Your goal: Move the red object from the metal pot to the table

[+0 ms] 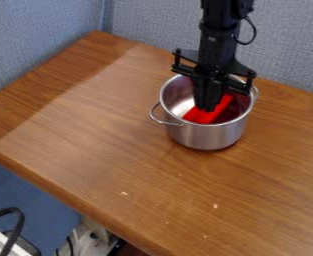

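Observation:
The metal pot (199,136) stands on the table (85,125), toward its far right side. Inside it lies the red object (215,116), bright red against the steel, with part of it rising between the fingers. My gripper (210,102) points straight down into the pot. Its black jaws are drawn in narrow and shut on the red object. The lower fingertips are in view inside the pot, in front of the red piece.
A blue fabric partition (65,25) runs behind the table. The rounded front edge (65,190) drops off to the floor, where cables (12,235) lie at the lower left. Bare wood spreads left of and in front of the pot.

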Robot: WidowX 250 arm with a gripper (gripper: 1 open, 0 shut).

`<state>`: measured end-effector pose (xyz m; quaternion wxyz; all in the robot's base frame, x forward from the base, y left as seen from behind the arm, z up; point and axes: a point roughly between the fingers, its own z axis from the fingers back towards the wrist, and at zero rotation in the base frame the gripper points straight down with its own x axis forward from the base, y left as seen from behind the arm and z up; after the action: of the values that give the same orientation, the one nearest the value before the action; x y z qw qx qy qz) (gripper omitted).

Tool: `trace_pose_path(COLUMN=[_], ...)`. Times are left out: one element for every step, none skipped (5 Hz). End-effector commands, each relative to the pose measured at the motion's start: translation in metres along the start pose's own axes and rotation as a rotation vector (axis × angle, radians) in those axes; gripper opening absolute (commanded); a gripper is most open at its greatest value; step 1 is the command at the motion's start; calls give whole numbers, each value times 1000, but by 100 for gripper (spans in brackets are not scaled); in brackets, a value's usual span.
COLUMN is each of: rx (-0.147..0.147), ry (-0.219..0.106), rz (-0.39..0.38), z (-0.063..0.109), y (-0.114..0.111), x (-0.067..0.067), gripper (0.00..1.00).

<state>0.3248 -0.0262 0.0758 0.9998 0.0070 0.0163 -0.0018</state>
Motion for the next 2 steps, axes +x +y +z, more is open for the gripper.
trace_pose_path(rx=[-3,-8], ry=[-30,-27], rz=[7,10], z=[6,7], y=[2,2], x=[3,3], gripper=[100,0])
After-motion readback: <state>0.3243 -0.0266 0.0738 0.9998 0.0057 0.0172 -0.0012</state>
